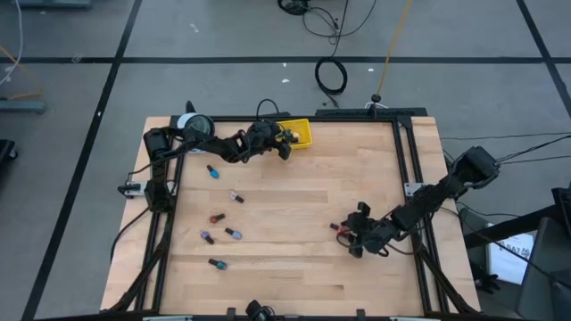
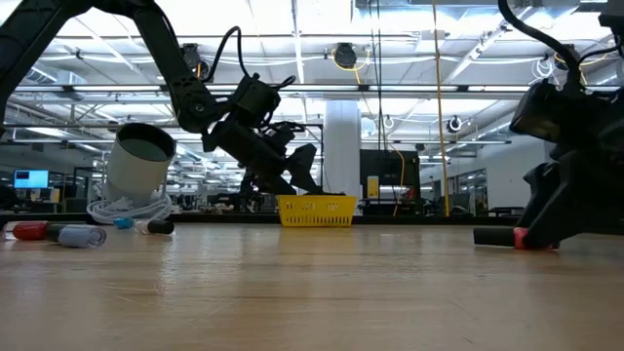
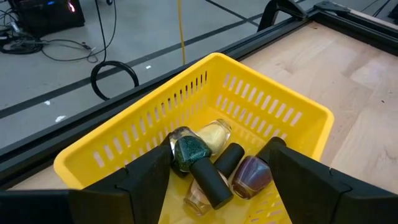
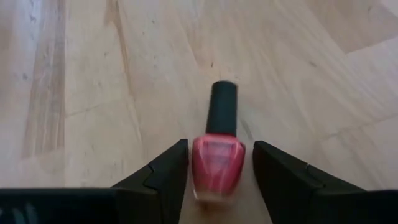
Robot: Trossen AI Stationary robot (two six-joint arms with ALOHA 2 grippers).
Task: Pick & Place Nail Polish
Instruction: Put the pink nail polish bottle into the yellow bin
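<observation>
A red nail polish bottle [image 4: 217, 163] with a dark cap [image 4: 222, 109] lies on its side on the wood at the table's right [image 1: 339, 227]. My right gripper [image 4: 219, 149] is open and slants down over it, one finger on each side of the red body with a narrow gap on both sides. My left gripper [image 3: 219, 152] is open at the far side, just above the yellow tray [image 3: 273, 102]. In the tray lie a green bottle [image 3: 189, 152], a purple one [image 3: 252, 174] and a pale one [image 3: 214, 134]. Several more bottles lie on the left half, among them a blue one [image 1: 212, 170].
A round grey-white canister stands at the far left corner beside a coil of cable. A black frame [image 1: 406, 160] borders the wooden top. Bare wood lies between the loose bottles on the left and my right gripper [image 1: 350, 232].
</observation>
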